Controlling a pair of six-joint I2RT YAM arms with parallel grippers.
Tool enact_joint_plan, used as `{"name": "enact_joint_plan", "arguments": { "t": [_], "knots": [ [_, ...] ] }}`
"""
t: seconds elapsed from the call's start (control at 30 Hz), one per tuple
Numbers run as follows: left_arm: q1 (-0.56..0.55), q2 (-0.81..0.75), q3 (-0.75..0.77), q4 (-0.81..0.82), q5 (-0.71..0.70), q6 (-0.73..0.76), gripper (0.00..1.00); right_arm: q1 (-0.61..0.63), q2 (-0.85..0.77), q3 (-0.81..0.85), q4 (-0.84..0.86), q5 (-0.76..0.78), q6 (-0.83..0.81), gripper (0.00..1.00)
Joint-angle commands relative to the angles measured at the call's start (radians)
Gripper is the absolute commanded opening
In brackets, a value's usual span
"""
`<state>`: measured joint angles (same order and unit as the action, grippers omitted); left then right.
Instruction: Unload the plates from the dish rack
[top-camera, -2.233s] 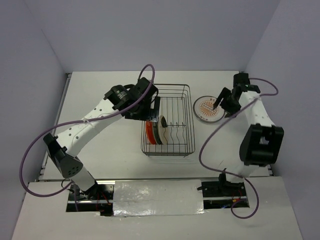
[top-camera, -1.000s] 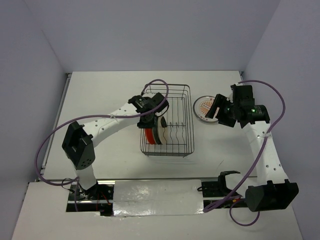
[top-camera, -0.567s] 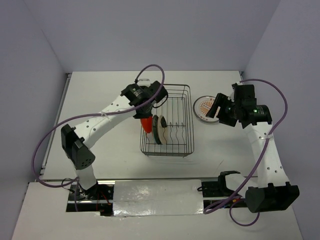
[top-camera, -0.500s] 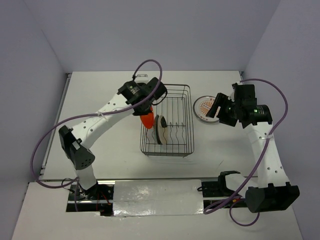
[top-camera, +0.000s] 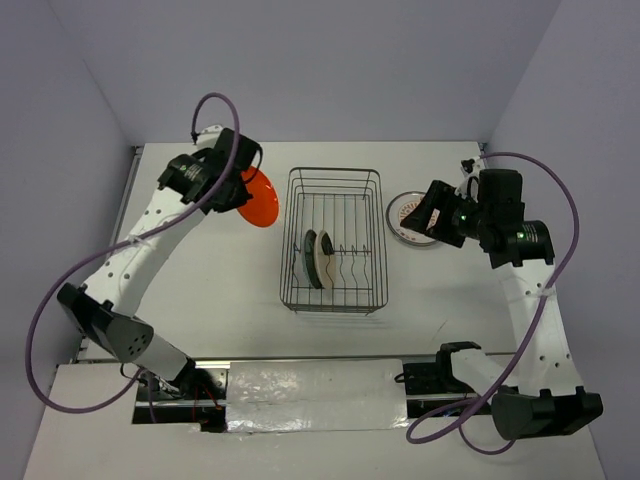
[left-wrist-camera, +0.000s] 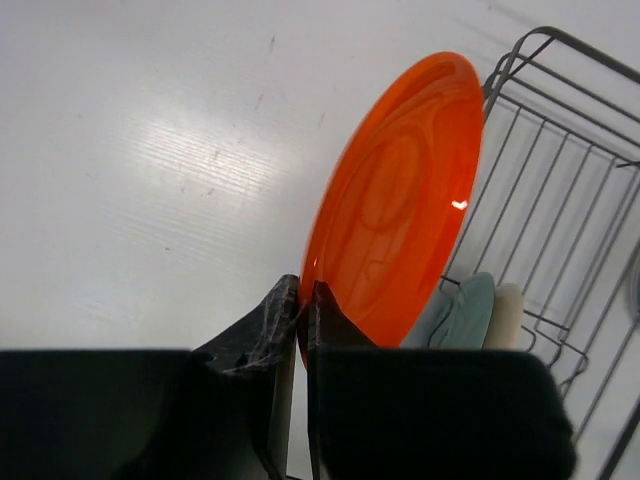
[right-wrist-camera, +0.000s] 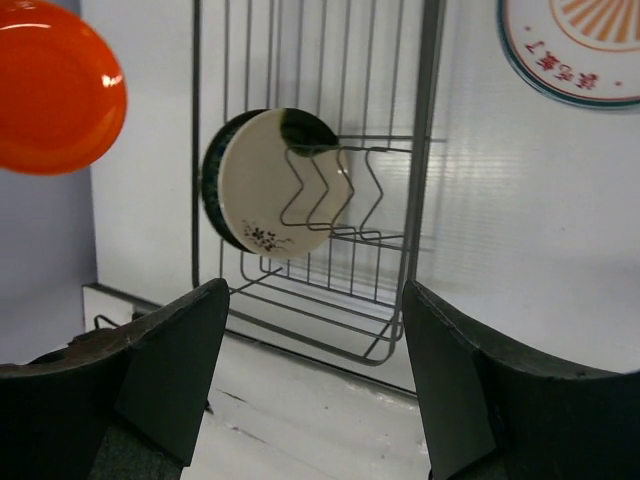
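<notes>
The dish rack (top-camera: 333, 240) is sitting mid-table and is holding two plates on edge between its prongs, a dark plate (right-wrist-camera: 208, 195) and a cream plate (right-wrist-camera: 258, 188), so the unloading is looking roughly half done. The orange-patterned plate (top-camera: 408, 217) is lying flat on the table (top-camera: 200, 290) just right of the rack, while the orange-red plate (top-camera: 258, 197) is hanging in the air to its left. The left gripper (left-wrist-camera: 303, 296) is pinching that plate's rim, and the right gripper (right-wrist-camera: 312, 335) is hovering spread wide, gripping nothing.

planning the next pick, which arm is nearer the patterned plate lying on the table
Right. The right arm holds its jaws by the patterned plate; the left arm is far off across the dish rack, jaws shut on the orange plate.
</notes>
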<state>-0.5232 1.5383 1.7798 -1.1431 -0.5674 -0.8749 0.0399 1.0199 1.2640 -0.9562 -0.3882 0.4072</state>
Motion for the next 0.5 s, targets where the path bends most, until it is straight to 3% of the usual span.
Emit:
{"name": "enact_joint_plan", "arguments": {
  "t": [0.0, 0.07, 0.17, 0.37, 0.43, 0.47],
  "knots": [
    [0.13, -0.064, -0.106, 0.23, 0.166, 0.039, 0.0, 0.008, -0.026, -0.008, 0.077, -0.107, 0.007, 0.77],
    [0.295, -0.067, -0.251, 0.362, 0.425, 0.05, 0.0, 0.008, -0.027, -0.015, 0.077, -0.126, 0.013, 0.77],
    [0.424, -0.038, -0.405, 0.575, 0.579, 0.019, 0.0, 0.006, -0.043, -0.04, 0.089, -0.153, 0.027, 0.77],
    [0.52, 0.078, -0.556, 0.819, 0.696, -0.042, 0.04, 0.008, -0.095, -0.063, 0.083, -0.17, 0.016, 0.77],
    [0.547, 0.1, -0.572, 0.855, 0.679, -0.036, 0.09, 0.006, -0.107, -0.063, 0.064, -0.161, -0.004, 0.77],
    [0.552, 0.106, -0.577, 0.864, 0.689, -0.035, 0.16, 0.008, -0.11, -0.061, 0.054, -0.156, -0.013, 0.77]
  ]
}}
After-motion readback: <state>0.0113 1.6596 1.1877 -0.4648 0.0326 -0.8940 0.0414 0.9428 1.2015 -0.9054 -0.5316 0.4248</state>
